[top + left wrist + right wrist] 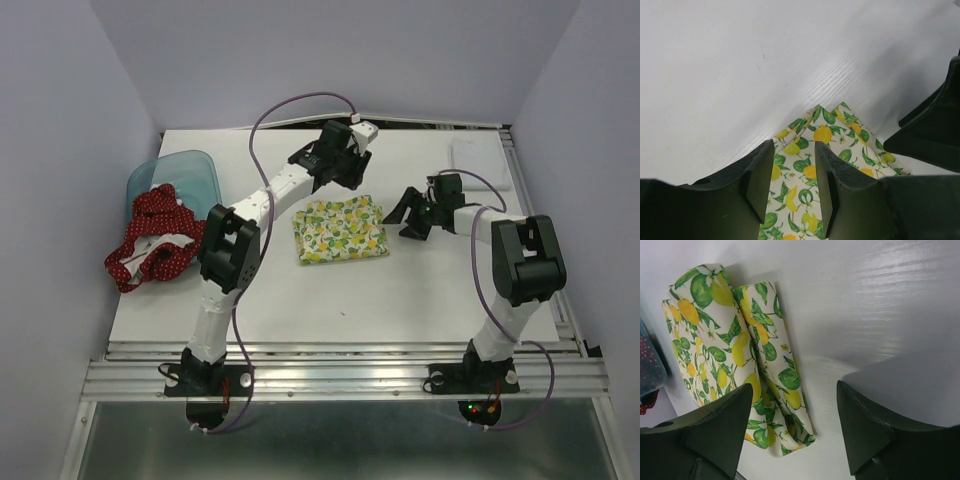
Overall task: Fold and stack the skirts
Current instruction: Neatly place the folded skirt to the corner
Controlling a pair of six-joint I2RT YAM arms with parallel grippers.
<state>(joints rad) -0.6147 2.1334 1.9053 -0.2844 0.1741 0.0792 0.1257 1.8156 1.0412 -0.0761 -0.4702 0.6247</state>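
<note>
Lemon skirt (pixel 340 230) lies folded into a neat rectangle at mid-bench (pixel 400 300), its layers showing as two parallel folds in the right wrist view. The red skirt (pixel 150 240) sits crumpled at the left edge, draped against the blue bin (pixel 185 172), well apart from the folded one.

The left gripper (pixel 794 175) hangs over the far corner of the lemon skirt with its jaws partly apart and nothing between them. Whether the tips touch the cloth I cannot tell. The right gripper (pixel 790 425) stands just beside the skirt's right edge, jaws wide and empty.

By the look of it, the first fold is done and the left arm is letting go. The next step is probably the right gripper closing on the lemon skirt's right edge. The red skirt will call for the left arm to reach out to the bin, pull the cloth free onto bare bench and spread it flat before any fold, then set it on the lemon skirt.

No brand, label or writing can be read anywhere.
</note>
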